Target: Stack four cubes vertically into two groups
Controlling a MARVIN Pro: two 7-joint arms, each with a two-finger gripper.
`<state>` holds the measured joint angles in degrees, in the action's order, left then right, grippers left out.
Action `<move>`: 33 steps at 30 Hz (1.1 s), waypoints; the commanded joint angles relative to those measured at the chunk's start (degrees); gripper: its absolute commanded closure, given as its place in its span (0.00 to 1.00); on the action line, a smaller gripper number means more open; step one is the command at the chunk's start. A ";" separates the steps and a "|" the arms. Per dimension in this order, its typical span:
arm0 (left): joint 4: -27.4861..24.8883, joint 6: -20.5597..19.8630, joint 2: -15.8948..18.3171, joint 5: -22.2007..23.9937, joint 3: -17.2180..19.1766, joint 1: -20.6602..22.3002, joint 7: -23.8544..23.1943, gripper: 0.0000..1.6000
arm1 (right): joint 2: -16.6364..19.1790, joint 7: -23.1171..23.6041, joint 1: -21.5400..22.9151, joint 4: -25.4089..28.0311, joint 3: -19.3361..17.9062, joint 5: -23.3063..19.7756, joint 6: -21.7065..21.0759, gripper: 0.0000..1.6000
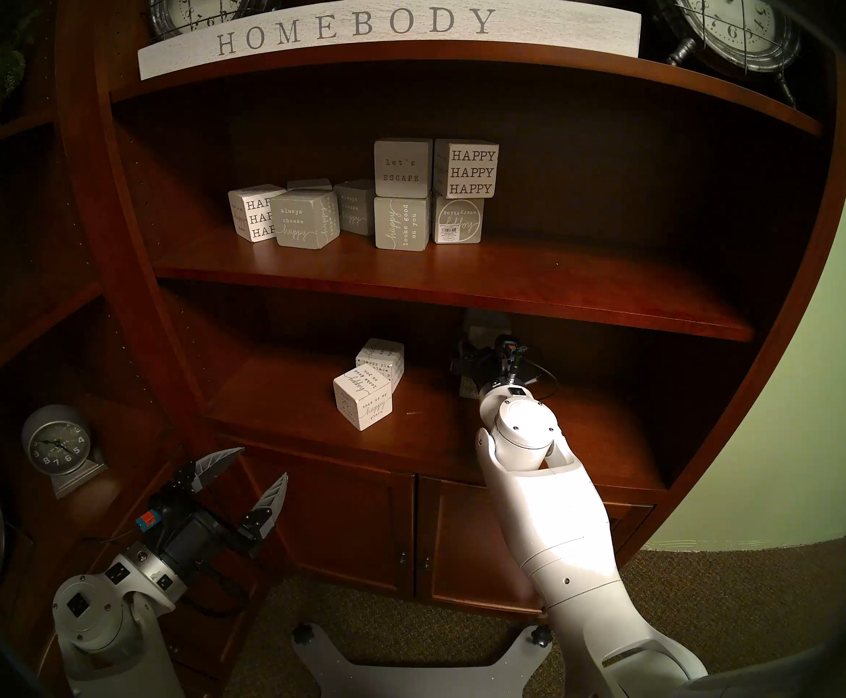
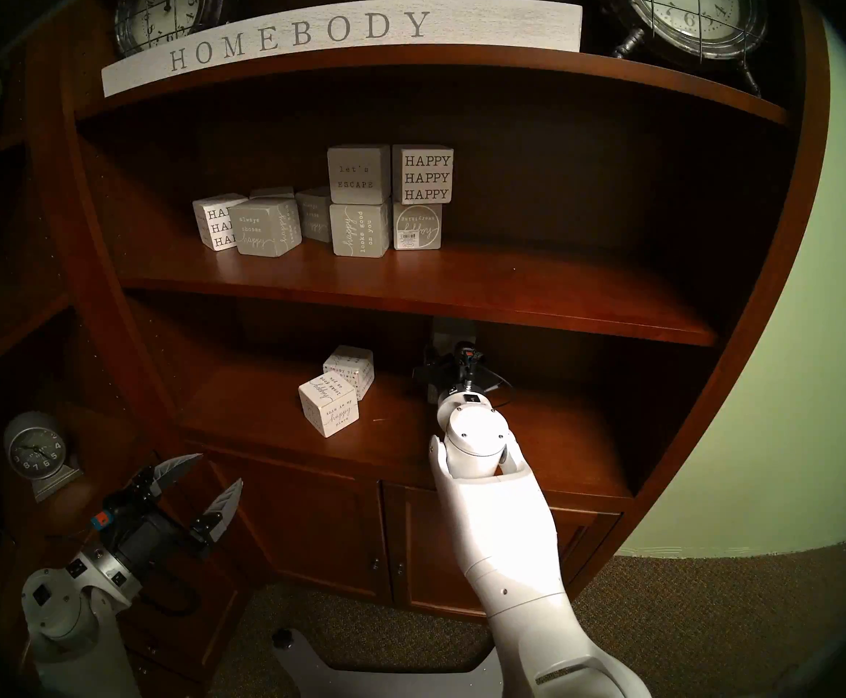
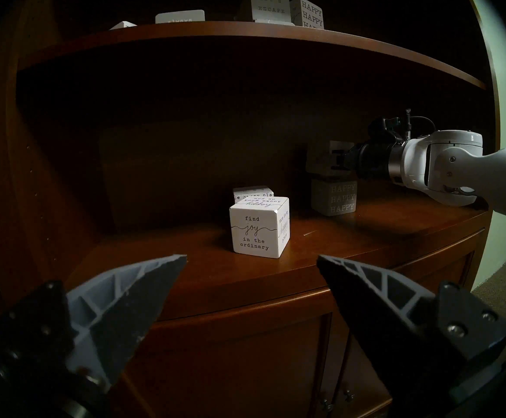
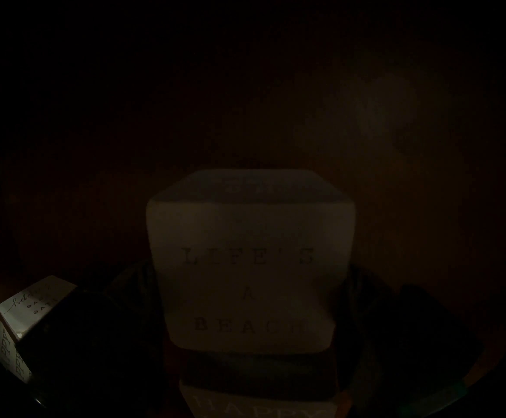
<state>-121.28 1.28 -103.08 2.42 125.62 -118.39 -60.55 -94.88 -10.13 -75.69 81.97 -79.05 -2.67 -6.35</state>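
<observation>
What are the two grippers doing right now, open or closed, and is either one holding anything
Left gripper: open, empty, short of the lower shelf.
Right gripper: closed on the upper grey cube, over the grey HAPPY cube.

A home, a living room by the look of it. A dark wood bookcase [image 1: 461,299] with cupboard doors [image 1: 350,520] below stands on brown carpet [image 1: 763,606] against a pale green wall [image 1: 789,379]. A white "HOMEBODY" sign [image 1: 360,32] sits on its upper shelf between decorative clocks [image 1: 733,22], with slogan blocks [image 1: 403,168] on the shelves below.
</observation>
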 commanded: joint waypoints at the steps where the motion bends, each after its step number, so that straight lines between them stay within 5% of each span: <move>1: -0.88 -0.06 0.06 0.14 -0.17 -0.09 -0.04 0.00 | -0.75 0.01 1.14 2.39 0.72 0.15 2.06 1.00; 33: -0.92 -0.10 0.00 0.09 -0.15 -0.08 -0.08 0.00 | 0.63 -1.07 -3.31 5.02 1.66 0.30 2.04 1.00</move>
<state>-121.30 1.24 -103.25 2.36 125.60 -118.33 -60.66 -94.47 -10.98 -79.04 84.05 -77.45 -2.67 -5.09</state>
